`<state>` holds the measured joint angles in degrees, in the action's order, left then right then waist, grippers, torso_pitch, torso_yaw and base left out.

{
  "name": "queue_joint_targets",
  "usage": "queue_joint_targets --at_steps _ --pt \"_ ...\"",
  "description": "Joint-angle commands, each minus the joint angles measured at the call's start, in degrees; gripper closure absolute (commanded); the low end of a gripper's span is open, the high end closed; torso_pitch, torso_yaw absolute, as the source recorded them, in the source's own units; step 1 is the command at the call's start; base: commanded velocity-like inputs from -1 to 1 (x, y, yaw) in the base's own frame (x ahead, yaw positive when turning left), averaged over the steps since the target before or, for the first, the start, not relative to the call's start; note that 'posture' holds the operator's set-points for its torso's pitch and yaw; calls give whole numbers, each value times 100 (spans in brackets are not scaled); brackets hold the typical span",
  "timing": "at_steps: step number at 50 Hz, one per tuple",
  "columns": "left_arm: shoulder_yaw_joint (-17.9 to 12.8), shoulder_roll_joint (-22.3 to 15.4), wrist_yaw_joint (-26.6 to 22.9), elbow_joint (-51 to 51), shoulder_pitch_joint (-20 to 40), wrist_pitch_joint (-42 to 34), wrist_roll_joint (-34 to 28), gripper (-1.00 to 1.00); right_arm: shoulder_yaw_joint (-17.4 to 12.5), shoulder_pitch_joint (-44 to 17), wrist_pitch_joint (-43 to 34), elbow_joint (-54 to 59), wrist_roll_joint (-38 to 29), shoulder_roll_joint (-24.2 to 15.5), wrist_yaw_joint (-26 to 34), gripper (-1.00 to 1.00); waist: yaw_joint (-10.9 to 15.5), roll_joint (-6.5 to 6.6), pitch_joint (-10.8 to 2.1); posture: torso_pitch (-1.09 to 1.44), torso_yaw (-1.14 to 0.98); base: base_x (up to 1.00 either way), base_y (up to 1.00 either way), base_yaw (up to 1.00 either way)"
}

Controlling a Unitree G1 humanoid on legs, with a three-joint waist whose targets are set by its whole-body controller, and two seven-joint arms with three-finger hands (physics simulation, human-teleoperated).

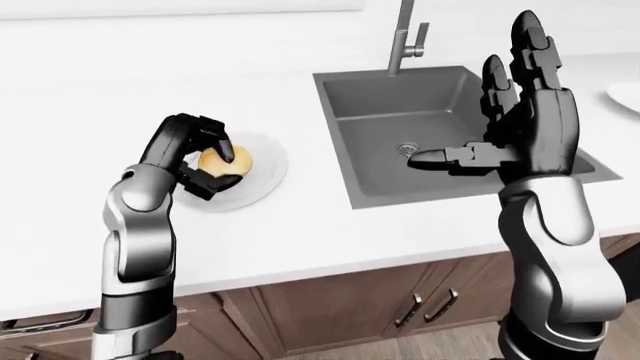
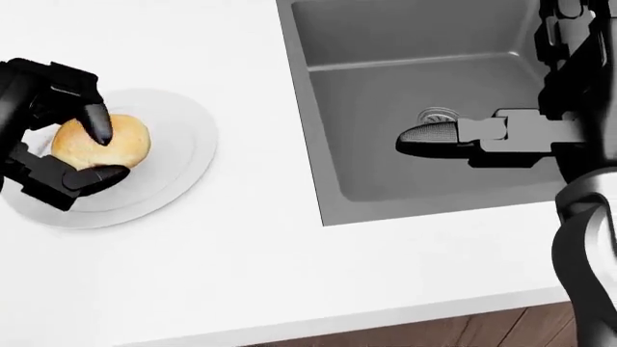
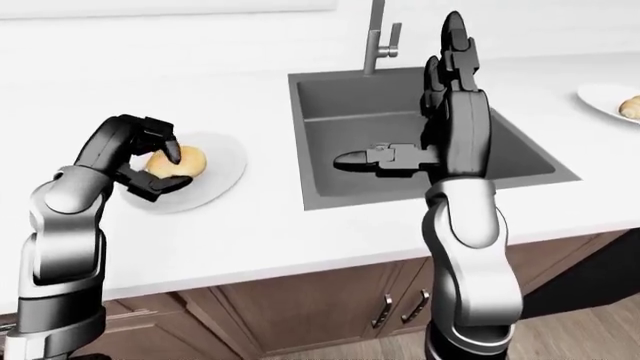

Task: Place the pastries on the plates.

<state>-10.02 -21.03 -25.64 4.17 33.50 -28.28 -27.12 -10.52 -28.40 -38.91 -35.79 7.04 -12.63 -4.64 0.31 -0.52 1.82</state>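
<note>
A round golden pastry (image 2: 121, 141) sits at the middle of a white plate (image 2: 183, 155) on the white counter, at the left of the head view. My left hand (image 2: 101, 153) is shut on this pastry, with fingers over its top and the thumb under its near side. I cannot tell whether the pastry rests on the plate or hangs just above it. My right hand (image 1: 490, 112) is open and empty, held upright over the sink with fingers pointing up and the thumb pointing left. A second white plate (image 3: 600, 96) with a pastry (image 3: 630, 107) on it lies at the far right edge of the right-eye view.
A grey sink (image 2: 323, 144) is set into the counter right of the plate, with a metal faucet (image 1: 403, 37) at its top edge. Wooden cabinet doors (image 1: 400, 300) with handles run under the counter's near edge.
</note>
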Motion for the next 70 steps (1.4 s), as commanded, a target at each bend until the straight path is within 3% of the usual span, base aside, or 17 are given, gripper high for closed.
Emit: queue_joint_targets --at_steps 1,7,8,10,11,12,14,24,33,41,49,52,57,62,70 --pt "-75 -76 70 203 187 141 -7 44 -41 -143 166 -159 -28 -41 -10 -100 -1 15 -138 0 0 0 0 0" --pt "-93 -113 43 260 216 119 -24 14 -41 -130 182 -148 -47 -31 10 -100 -3 18 -142 0 0 0 0 0" --pt "-101 -132 42 272 239 112 -34 -7 -46 -133 174 -155 -42 -34 14 -100 -2 18 -143 0 0 0 0 0" --pt "-88 -120 10 307 207 87 -35 -25 -44 -146 187 -130 -54 -47 18 -100 0 19 -146 0 0 0 0 0" --pt "-93 -117 7 320 204 85 -34 -44 -44 -155 192 -122 -40 -33 17 -100 0 19 -145 0 0 0 0 0" --pt "-95 -117 -12 338 210 70 -26 -37 -35 -164 202 -104 -56 -43 15 -100 -1 20 -145 0 0 0 0 0" --pt "-73 -122 -14 301 243 85 -43 -100 -45 -174 221 -73 -49 -43 23 -100 -1 22 -146 0 0 0 0 0" --pt "-59 -171 -67 269 394 69 -151 -100 -50 -235 152 -107 -26 -78 24 -100 -1 19 -153 0 0 0 0 0" --pt "-266 -308 -96 662 591 -267 67 -100 -30 -190 161 -135 -53 -53 22 -100 -8 18 -143 0 0 0 0 0" --pt "-776 -545 264 1454 798 -1112 1414 -100 -18 -206 164 -118 -84 -30 23 -100 -27 41 -125 0 0 0 0 0" --pt "-988 -831 742 2300 714 -1756 2676 -100 -96 -303 -34 -268 -35 -112 12 -100 -23 70 -94 0 0 0 0 0" --pt "-996 -926 849 2493 592 -1841 2871 -100 -159 -356 -125 -335 8 -184 3 -100 -25 72 -75 0 0 0 0 0" --pt "-1260 -1017 1103 2694 463 -1914 3278 -100 -363 -423 -247 -478 89 -362 -54 -100 -23 80 -53 0 0 0 0 0" --pt "-1426 -1328 1281 2615 379 -1857 3528 -100 -528 -329 -254 -523 225 -510 -115 -100 -21 78 -31 0 0 0 0 0" --pt "-1702 -1667 1491 2725 -16 -1805 3646 -100 -934 -348 -520 -730 502 -924 -236 -100 -20 84 -8 0 0 0 0 0"
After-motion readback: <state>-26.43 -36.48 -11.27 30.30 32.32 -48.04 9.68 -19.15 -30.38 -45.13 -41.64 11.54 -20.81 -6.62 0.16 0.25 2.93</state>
